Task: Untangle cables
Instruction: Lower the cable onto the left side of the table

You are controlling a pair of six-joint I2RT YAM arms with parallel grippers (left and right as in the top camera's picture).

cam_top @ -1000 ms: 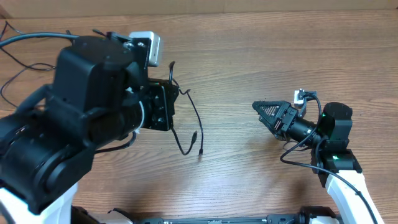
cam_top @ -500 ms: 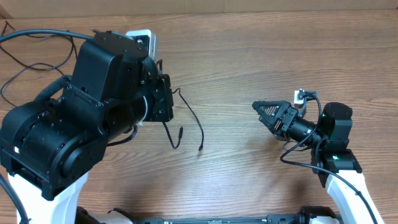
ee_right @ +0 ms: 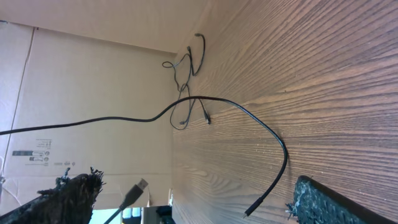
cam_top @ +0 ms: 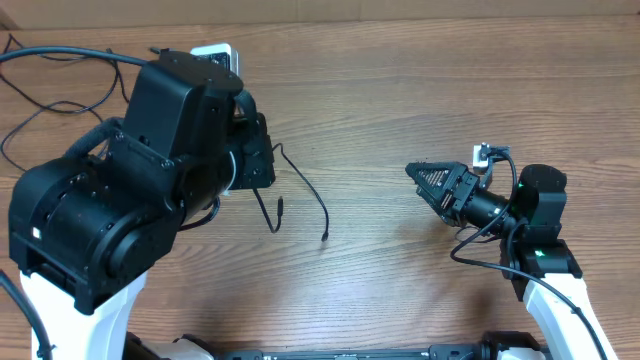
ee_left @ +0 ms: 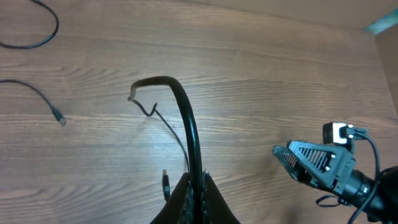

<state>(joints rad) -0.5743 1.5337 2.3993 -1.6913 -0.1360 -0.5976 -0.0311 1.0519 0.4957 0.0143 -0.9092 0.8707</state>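
My left gripper [ee_left: 196,185] is shut on a thin black cable [ee_left: 185,115] that arcs up from the jaws and curls back to a free end. In the overhead view this cable [cam_top: 305,188] runs from under the left arm down to a plug [cam_top: 325,237] on the table, and a second plug [cam_top: 280,210] hangs beside it. My right gripper [cam_top: 422,176] is open and empty, to the right of the cable. In the right wrist view the gripper [ee_right: 196,190] frames a cable [ee_right: 261,127] lying on the wood and a USB plug [ee_right: 135,188].
More thin black cables [cam_top: 40,100] lie at the far left of the wooden table [cam_top: 400,290]; they also show in the left wrist view [ee_left: 37,99]. A loose bunch of cable [ee_right: 186,68] lies far off in the right wrist view. Cardboard walls [ee_right: 93,81] stand behind the table.
My left arm has pulled back and to the left with the cable in its jaws. The hanging plug has shifted left. The right arm has not moved.
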